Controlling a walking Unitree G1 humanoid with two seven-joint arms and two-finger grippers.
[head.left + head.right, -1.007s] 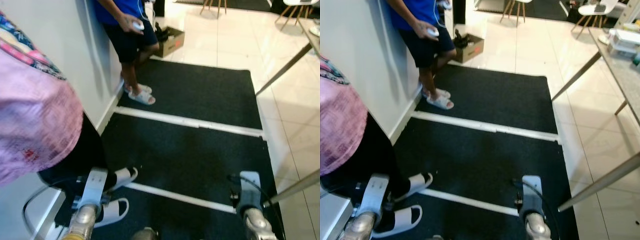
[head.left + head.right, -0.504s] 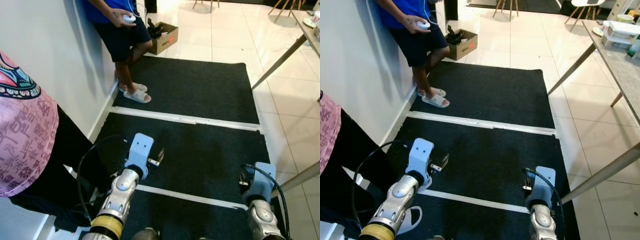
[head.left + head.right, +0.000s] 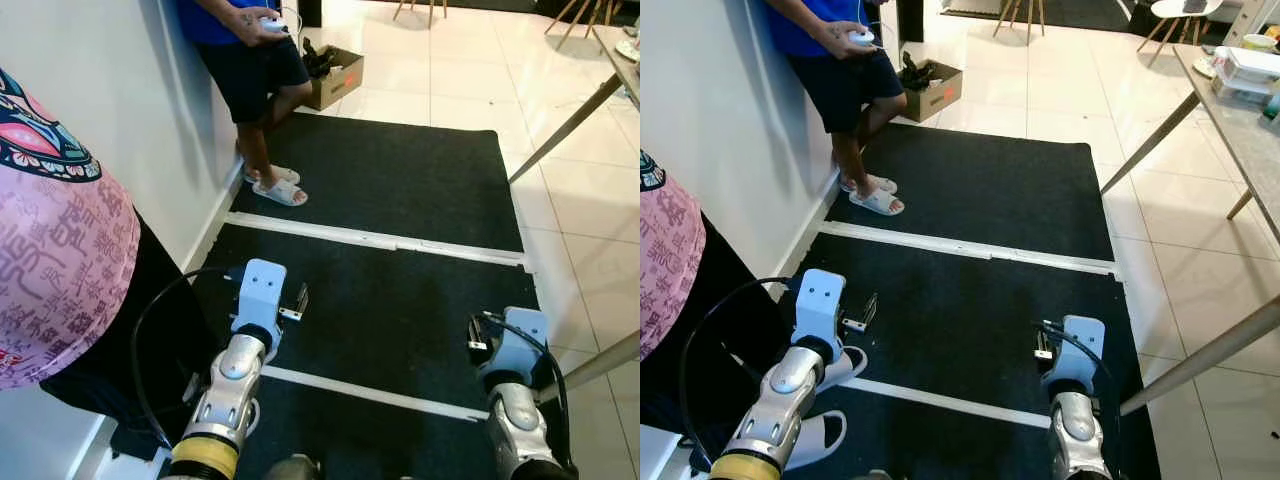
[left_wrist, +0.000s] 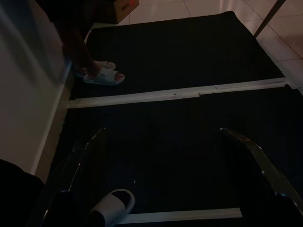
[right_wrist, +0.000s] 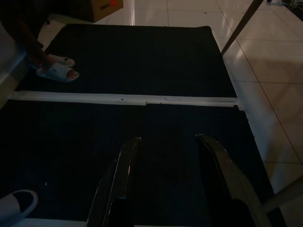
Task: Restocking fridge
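1. Task item. From these views you cannot tell where the fridge or any stock for it stands. The white wall (image 3: 120, 120) with its skirting runs along the robot's left.

2. Left gripper (image 4: 162, 129). In the left wrist view you see its two black fingers (image 4: 78, 158) spread wide apart. They hold nothing and touch nothing. The gripper hangs over the near black mat (image 3: 400, 320), close to the wall.

3. Right gripper (image 5: 168, 137). Its fingers (image 5: 120, 175) stand apart, with a narrower gap than on the left. They hold nothing and hang over the same mat, near its right edge.

4. Count of items in view:
- Two black mats: the near one and the far mat (image 3: 400, 180).
- Two white strips: one (image 3: 380, 240) between the mats, one (image 3: 360, 393) across the near mat, close to the robot.
- Two people. One in a blue top (image 3: 215, 15) leans at the wall on the far mat, with a white controller (image 3: 272, 24) in hand. One in a pink printed shirt (image 3: 50, 260) stands just beside the left arm.
- Two pairs of white sandals: one pair (image 3: 275, 185) on the far mat, one pair (image 3: 830, 400) on the near mat.
- One open cardboard box (image 3: 340, 75) on the tile floor (image 3: 580, 260) beyond the far mat.
- One table (image 3: 1240, 110) on the robot's right, its slanted leg (image 3: 570, 125) reaching down toward the far mat's corner.
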